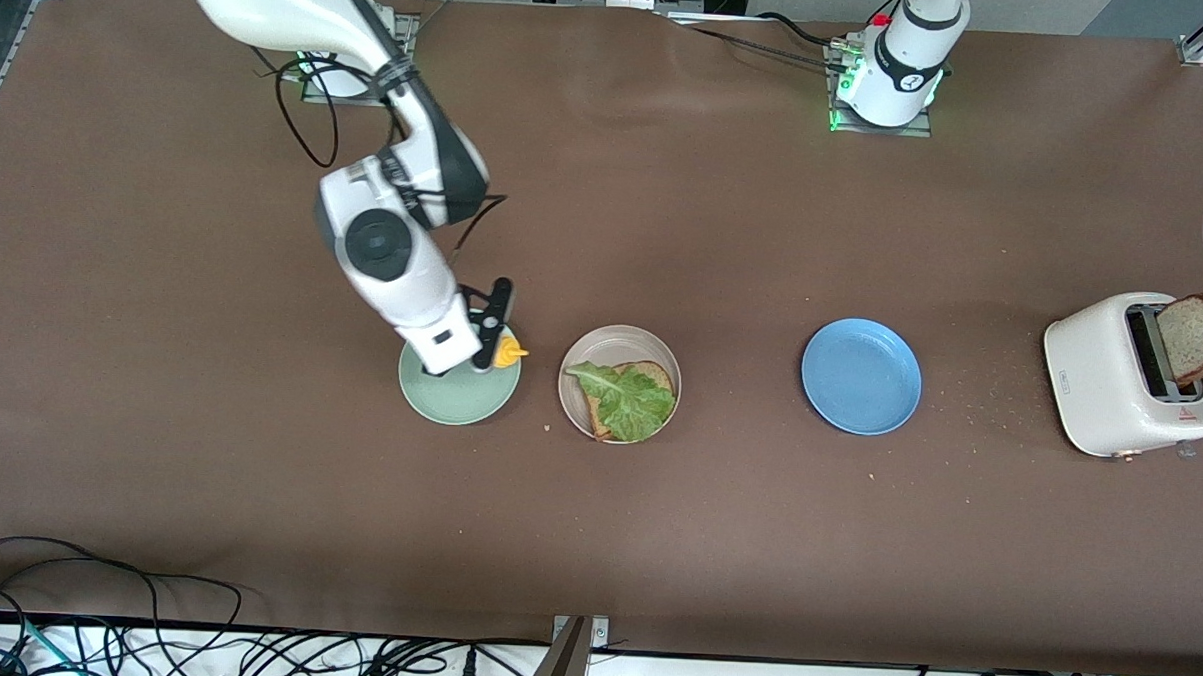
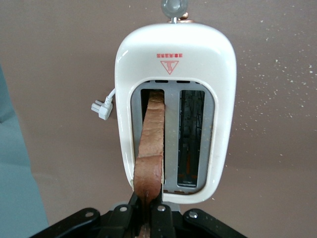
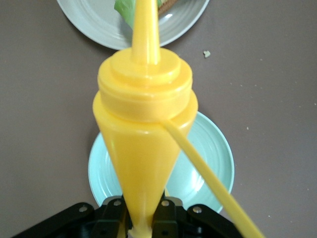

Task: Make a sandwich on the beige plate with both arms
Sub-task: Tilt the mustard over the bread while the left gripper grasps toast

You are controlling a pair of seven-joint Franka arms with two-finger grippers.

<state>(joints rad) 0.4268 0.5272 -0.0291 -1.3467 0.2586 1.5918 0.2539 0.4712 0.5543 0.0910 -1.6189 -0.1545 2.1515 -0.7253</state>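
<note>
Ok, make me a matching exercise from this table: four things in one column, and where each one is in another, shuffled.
Things:
1. crinkly green lettuce leaf
2. yellow squeeze bottle
3. brown bread slice
4. round blue plate

Places:
A. gripped by the left gripper in the white toaster slot
B. bare, between beige plate and toaster
C. held by the right gripper over the mint-green plate
D. on bread on the beige plate

Pairs: 1-D, 2-C, 3-A, 4-B

A plain brown table is seen carrying a mint-green plate, a pale beige plate with brown bread under a crinkly green lettuce leaf, a blue plate, a cream toaster marked in red, and a yellow squeeze bottle.
</note>
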